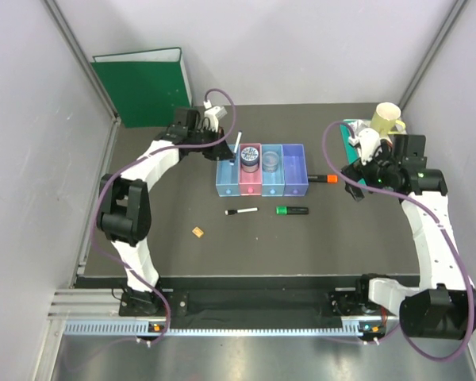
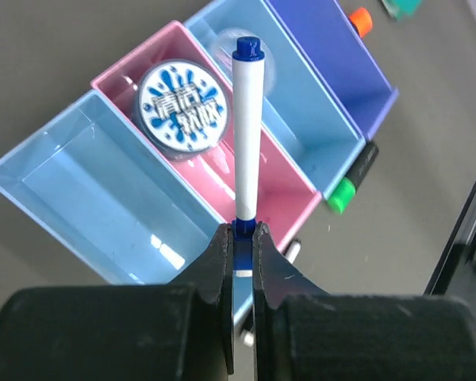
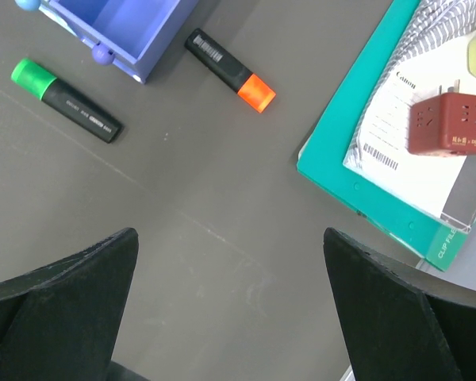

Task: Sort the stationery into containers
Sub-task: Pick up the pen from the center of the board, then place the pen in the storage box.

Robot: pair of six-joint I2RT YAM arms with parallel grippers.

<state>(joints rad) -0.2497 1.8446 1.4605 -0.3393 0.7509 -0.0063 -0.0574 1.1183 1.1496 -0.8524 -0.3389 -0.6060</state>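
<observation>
My left gripper [image 2: 243,234] is shut on a white pen with a blue cap [image 2: 246,135], holding it above the joined row of bins [image 1: 222,184]; it also shows in the top view [image 1: 236,146]. A round jar [image 2: 180,106] lies in the pink bin [image 2: 289,190], another jar [image 1: 271,161] in the light blue bin beside it. On the table lie a white pen with a black cap [image 1: 241,211], a green-capped highlighter [image 1: 292,210] and an orange-capped highlighter [image 3: 229,70]. A tan square [image 1: 198,232] lies nearer. My right gripper [image 3: 230,262] is open and empty over bare table.
A teal tray [image 3: 357,171] with papers and a red block [image 3: 449,124] sits at the right. A cream mug [image 1: 386,120] stands on it. A green binder [image 1: 143,83] leans on the back wall.
</observation>
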